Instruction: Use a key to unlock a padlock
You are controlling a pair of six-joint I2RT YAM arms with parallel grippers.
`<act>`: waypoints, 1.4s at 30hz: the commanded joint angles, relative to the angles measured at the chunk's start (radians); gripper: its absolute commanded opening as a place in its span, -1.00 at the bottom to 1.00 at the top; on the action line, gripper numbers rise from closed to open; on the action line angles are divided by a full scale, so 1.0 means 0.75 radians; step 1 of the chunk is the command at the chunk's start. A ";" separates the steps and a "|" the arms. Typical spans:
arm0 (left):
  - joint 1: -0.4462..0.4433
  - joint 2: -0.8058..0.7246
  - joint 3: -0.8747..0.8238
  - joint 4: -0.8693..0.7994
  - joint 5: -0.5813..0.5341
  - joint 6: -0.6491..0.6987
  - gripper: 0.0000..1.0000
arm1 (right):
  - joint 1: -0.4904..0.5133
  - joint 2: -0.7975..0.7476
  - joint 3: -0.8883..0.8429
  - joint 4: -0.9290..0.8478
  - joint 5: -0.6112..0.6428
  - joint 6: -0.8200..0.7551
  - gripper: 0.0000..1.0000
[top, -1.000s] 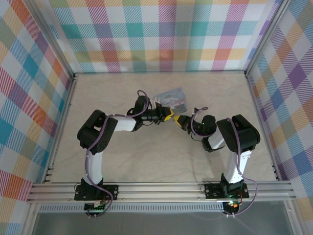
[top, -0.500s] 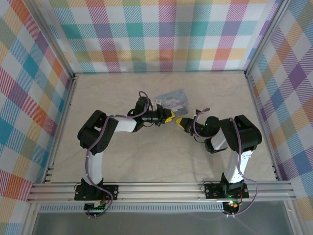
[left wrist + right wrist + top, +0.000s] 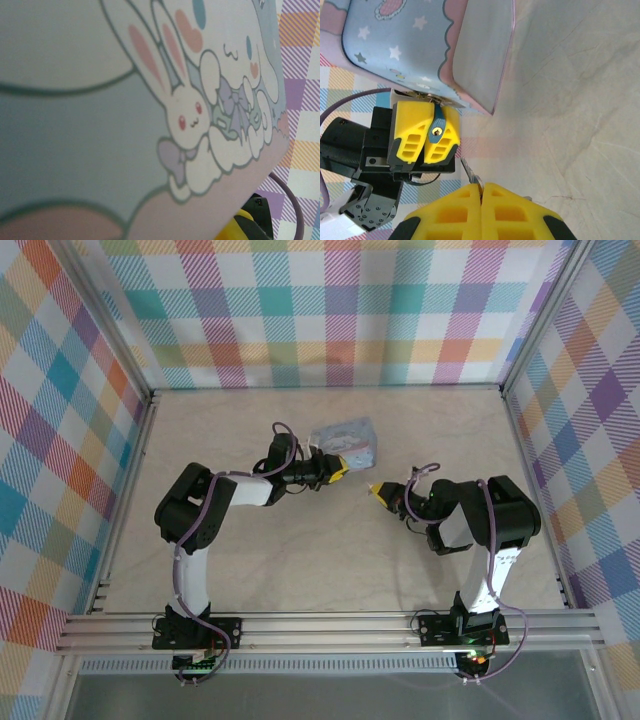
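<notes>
Padlock [image 3: 438, 129]: blue, keyhole visible, just beside the tin [image 3: 405, 45] corner.
Left end effector [image 3: 338, 469]: clenched on the padlock.
Key [image 3: 469, 171]: near the padlock, not touching.
Right end effector [image 3: 481, 194]: grasping the key, above the table [image 3: 570, 125].

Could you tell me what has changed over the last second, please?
The right gripper, shut on the key, backed away from the left gripper, which edged left with the padlock. Both grips stayed as they were, and the tin shifted slightly left.
</notes>
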 commanded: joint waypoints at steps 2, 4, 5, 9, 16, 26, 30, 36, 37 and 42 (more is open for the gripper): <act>0.002 -0.052 0.013 0.071 0.031 -0.015 -1.00 | 0.023 -0.029 0.049 0.021 -0.108 -0.057 -1.00; 0.002 -0.052 0.009 0.071 0.032 -0.014 -1.00 | 0.045 -0.024 0.077 0.012 -0.116 -0.058 -1.00; 0.002 -0.052 0.007 0.071 0.035 -0.015 -1.00 | 0.062 -0.018 0.097 0.003 -0.116 -0.057 -1.00; 0.002 -0.053 0.000 0.077 0.034 -0.019 -1.00 | 0.115 0.014 0.156 0.004 -0.081 -0.044 -1.00; 0.000 -0.048 -0.006 0.104 0.033 -0.034 -1.00 | 0.147 0.087 0.206 0.023 -0.034 -0.014 -1.00; 0.000 -0.039 -0.010 0.118 0.038 -0.039 -1.00 | 0.154 0.048 0.143 0.023 0.107 -0.007 -1.00; 0.000 -0.032 -0.016 0.133 0.038 -0.047 -1.00 | 0.154 0.052 0.159 0.023 0.115 0.004 -1.00; 0.001 -0.023 -0.018 0.143 0.038 -0.053 -1.00 | 0.155 0.019 0.158 0.023 0.086 -0.004 -1.00; 0.000 -0.024 -0.016 0.146 0.035 -0.053 -1.00 | 0.155 0.010 0.152 0.023 0.084 -0.004 -1.00; 0.000 -0.019 -0.006 0.145 0.036 -0.057 -1.00 | 0.160 -0.001 0.146 0.023 0.075 -0.002 -1.00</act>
